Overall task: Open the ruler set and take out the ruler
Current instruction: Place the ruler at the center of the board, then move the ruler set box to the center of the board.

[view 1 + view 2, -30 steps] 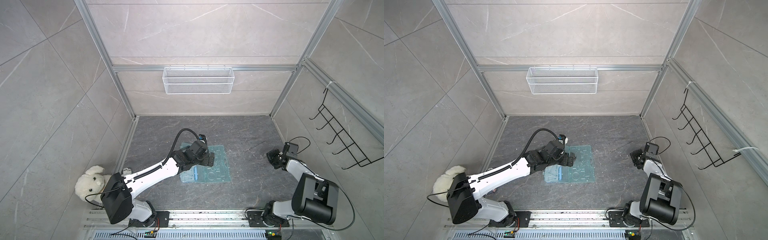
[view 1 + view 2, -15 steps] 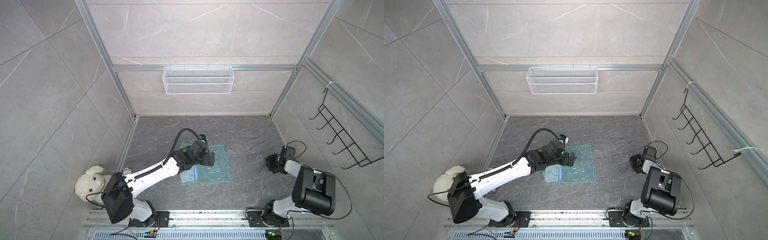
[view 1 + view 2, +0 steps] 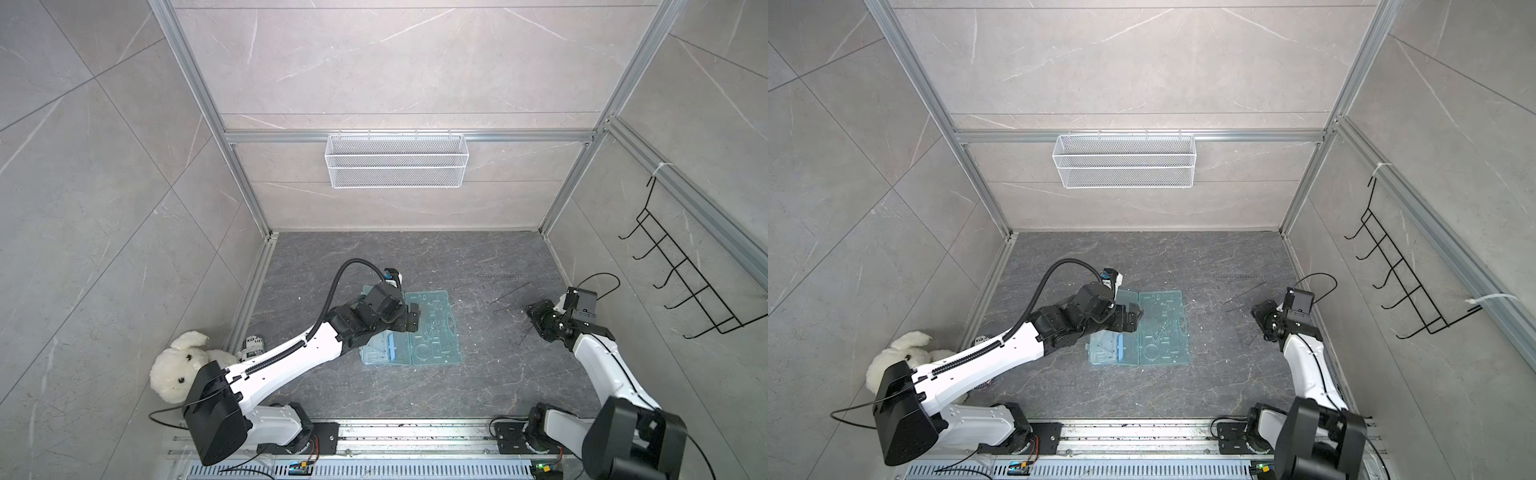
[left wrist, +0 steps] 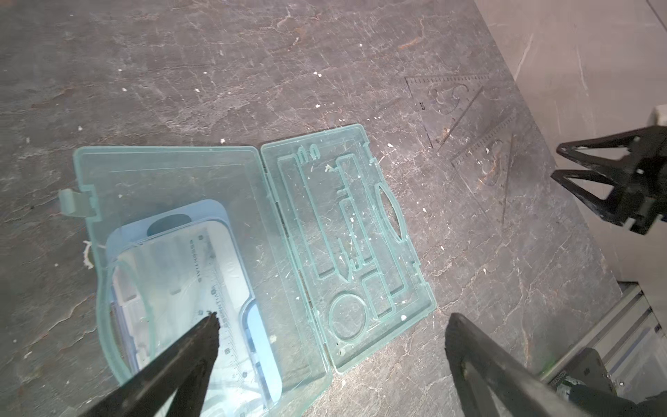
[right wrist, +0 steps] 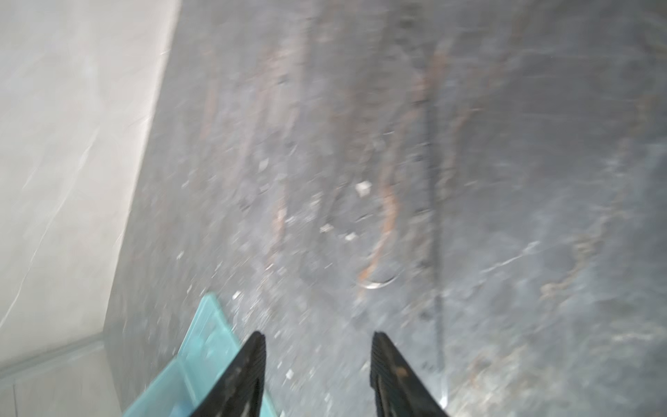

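right hand (image 5: 317,336) parted wider, ruler (image 4: 213,275) shows clearest in left-wrist

Right gripper (image 5: 317,339): jaws parted, near-shut a second ago; dark floor (image 5: 325,180) showing between fingers. Head nudged slightly toward ruler set (image 3: 411,328) since then.

Right arm elbow (image 3: 636,440): swung back toward front rail (image 3: 415,432), looming larger in both top views. White forearm (image 3: 602,365) now drawn out long between elbow and wrist, was bunched short half a second ago.
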